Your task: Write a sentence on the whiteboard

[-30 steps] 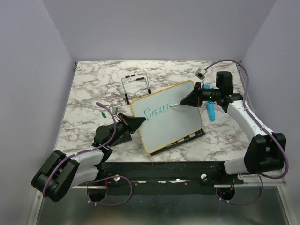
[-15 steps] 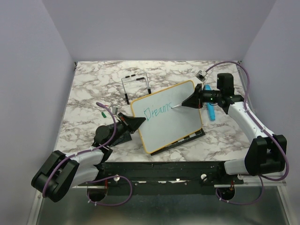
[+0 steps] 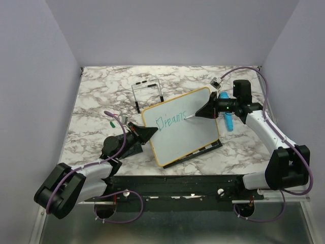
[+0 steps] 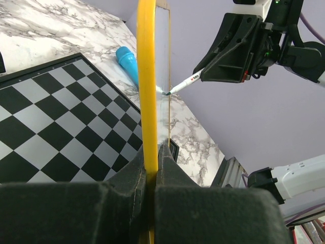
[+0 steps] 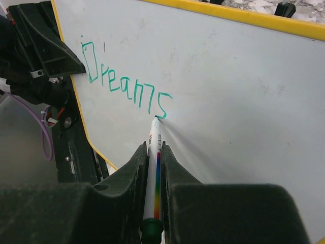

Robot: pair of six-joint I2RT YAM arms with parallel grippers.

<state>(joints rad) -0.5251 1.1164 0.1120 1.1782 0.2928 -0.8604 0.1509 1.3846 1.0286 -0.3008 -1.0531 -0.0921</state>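
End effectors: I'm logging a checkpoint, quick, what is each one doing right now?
Left end effector: closed on the whiteboard, at its yellow edge.
Right end effector: closed on the marker, tip at the whiteboard.

Robotics lab cell, plain lilac walls [image 3: 167,30], marble-pattern table [image 3: 96,96], left arm [image 3: 86,175], right arm [image 3: 269,132] bolted on.

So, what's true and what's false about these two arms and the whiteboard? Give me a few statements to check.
1. The left gripper is clamped on the whiteboard's yellow edge. True.
2. The right gripper holds a marker with its tip at the board. True.
3. The writing reads "Dreams worth". False: only "Dreams" is there.
4. The whiteboard lies flat on the chessboard. False: it is tilted up off it.
5. The writing is red. False: it is teal-green.
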